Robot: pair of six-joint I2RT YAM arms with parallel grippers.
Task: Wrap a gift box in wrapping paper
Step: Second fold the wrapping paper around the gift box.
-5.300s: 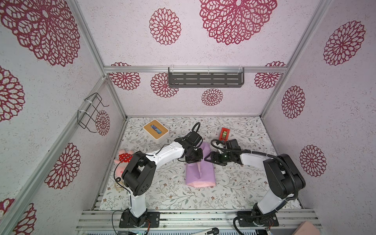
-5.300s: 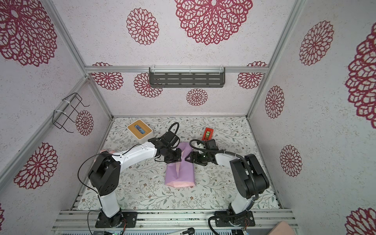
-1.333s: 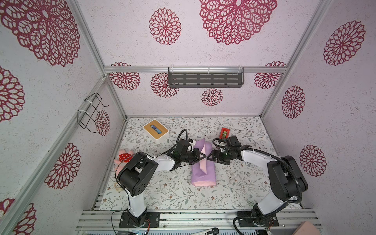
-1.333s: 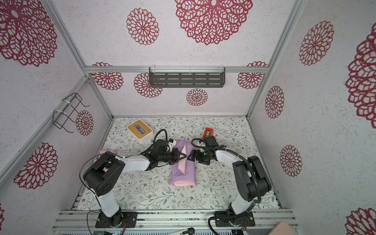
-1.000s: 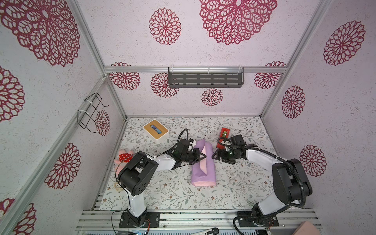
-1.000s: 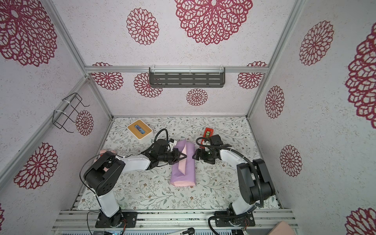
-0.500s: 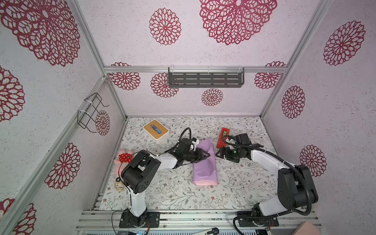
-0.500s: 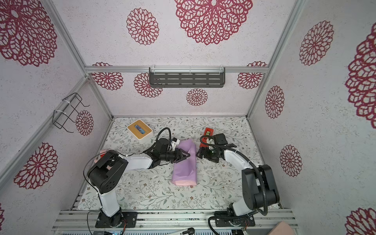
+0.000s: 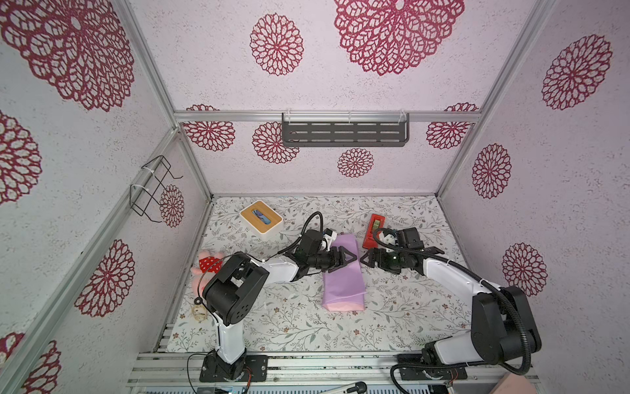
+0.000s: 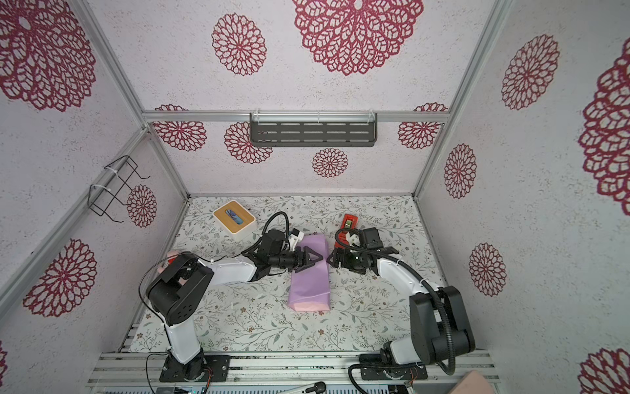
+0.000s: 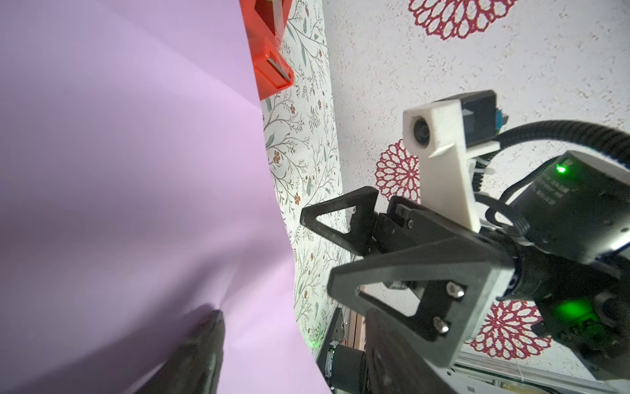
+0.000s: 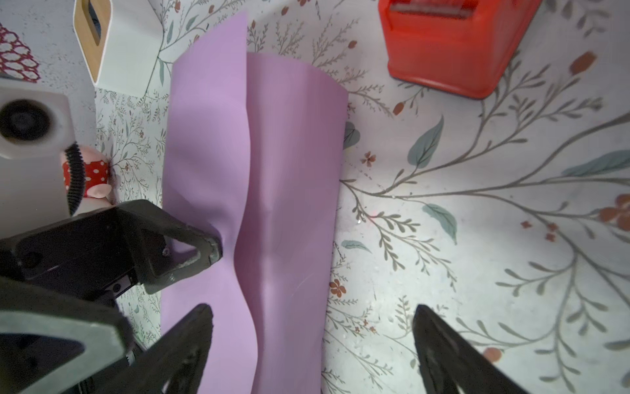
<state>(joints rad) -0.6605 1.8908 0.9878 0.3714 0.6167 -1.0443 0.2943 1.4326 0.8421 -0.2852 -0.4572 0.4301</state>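
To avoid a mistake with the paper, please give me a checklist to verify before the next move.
1. Left end effector open: ok; it touches the wrapping paper.
2. Right end effector open and empty: ok.
3. Paper folded over, lilac side out: ok.
4. Overlapping edge taped: not ok, no tape visible.
5. Gift box centred inside: cannot tell, hidden.
6. Red tape dispenser near right end effector: ok.

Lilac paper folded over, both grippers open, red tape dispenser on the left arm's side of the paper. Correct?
No. The red tape dispenser sits on the right arm's side of the wrapping paper, as both top views show. The rest holds: paper folded over lilac side out, left gripper and right gripper open.
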